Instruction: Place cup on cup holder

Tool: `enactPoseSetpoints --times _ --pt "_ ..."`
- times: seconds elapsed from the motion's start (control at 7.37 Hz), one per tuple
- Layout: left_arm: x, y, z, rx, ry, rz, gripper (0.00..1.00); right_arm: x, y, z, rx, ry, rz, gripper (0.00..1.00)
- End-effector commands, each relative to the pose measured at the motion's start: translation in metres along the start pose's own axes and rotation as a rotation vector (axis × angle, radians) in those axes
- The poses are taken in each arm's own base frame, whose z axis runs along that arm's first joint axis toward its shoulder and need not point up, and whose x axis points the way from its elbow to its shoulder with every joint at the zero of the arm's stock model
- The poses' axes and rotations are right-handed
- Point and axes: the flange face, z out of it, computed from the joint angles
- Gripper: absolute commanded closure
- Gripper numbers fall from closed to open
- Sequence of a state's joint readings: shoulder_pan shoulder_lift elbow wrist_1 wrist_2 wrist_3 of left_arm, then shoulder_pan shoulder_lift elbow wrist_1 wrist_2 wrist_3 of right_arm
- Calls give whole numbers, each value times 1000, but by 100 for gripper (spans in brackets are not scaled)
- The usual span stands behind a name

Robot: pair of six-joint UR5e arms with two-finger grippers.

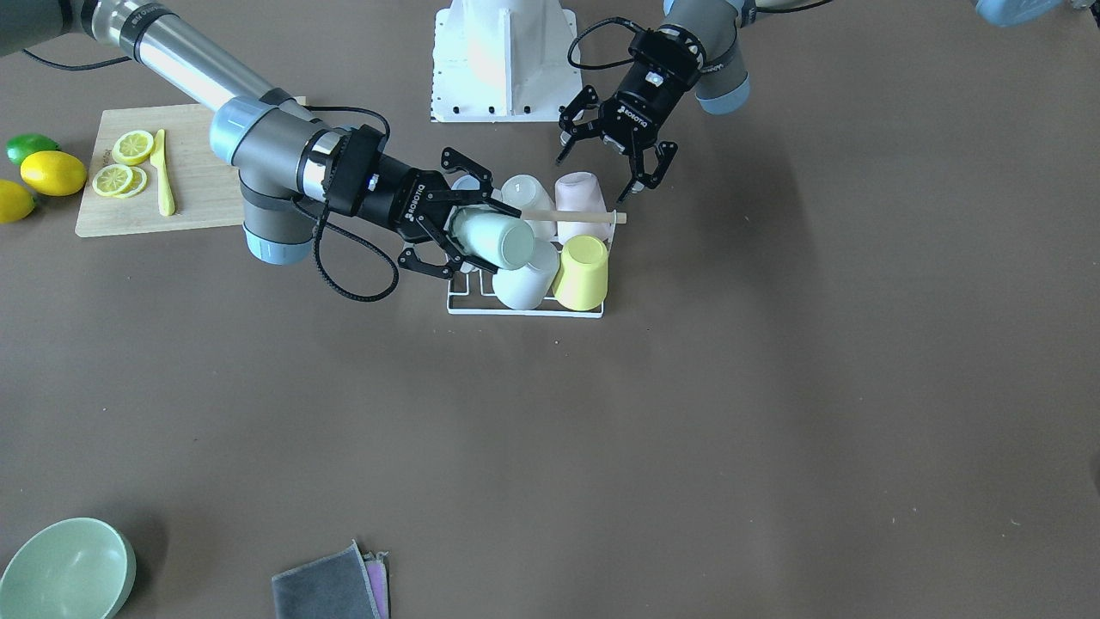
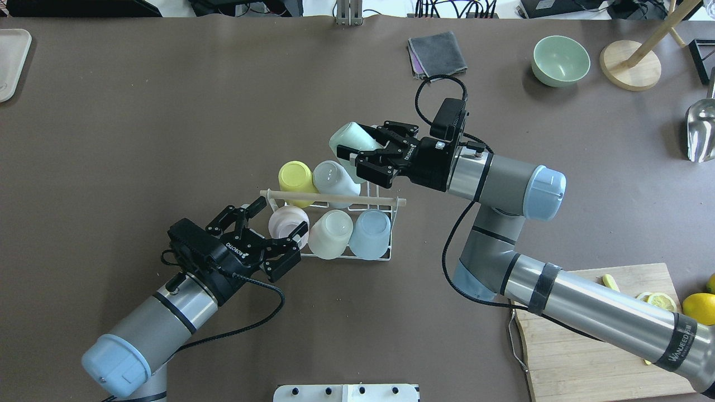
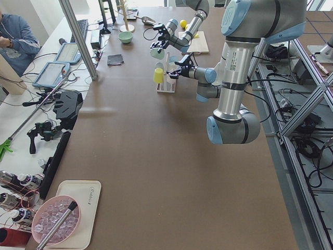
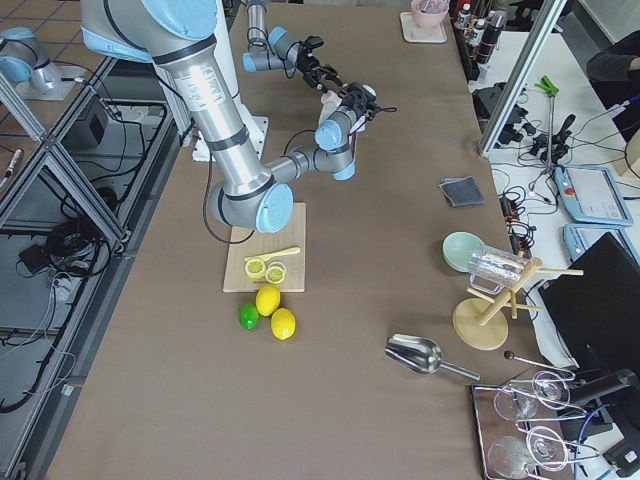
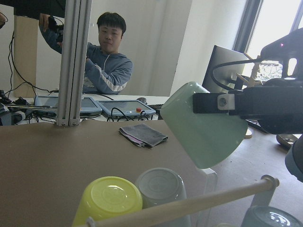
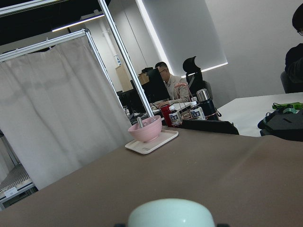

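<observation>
The cup holder [image 2: 393, 224] is a white wire rack with a wooden rod [image 2: 335, 199] across its top, at mid table. It carries a yellow cup [image 2: 295, 176], a frosted cup [image 2: 332, 177], a pink cup [image 2: 287, 222], a white cup [image 2: 331, 226] and a blue cup [image 2: 369, 226], all upside down. My right gripper [image 2: 363, 148] is shut on a pale green cup [image 2: 349, 140], tilted just above the rack's far right corner; it also shows in the front view [image 1: 494, 239]. My left gripper [image 2: 282, 216] is open beside the pink cup, holding nothing.
A cutting board [image 1: 198, 185] with lemon slices and a yellow knife lies near the right arm, with lemons [image 1: 51, 172] beside it. A green bowl [image 2: 560, 60], folded cloths [image 2: 435, 53] and a wooden stand [image 2: 631, 64] sit at the far side.
</observation>
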State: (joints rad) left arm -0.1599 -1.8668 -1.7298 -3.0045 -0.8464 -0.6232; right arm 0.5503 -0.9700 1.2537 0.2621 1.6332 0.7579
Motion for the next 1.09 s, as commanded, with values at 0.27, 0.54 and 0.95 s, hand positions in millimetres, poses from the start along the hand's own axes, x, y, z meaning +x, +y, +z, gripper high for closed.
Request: enactPoseSetpoints --times 0.27,0.54,0.95 --pt "-58 -75 -68 -64 113 25 2 10 4 5 -22 10 -1 100" --pt "-151 -107 -52 -330 33 62 2 11 6 5 -43 -5 3 100" --pt "-295 -149 -59 -745 -271 -72 2 18 14 4 -59 9 5 100"
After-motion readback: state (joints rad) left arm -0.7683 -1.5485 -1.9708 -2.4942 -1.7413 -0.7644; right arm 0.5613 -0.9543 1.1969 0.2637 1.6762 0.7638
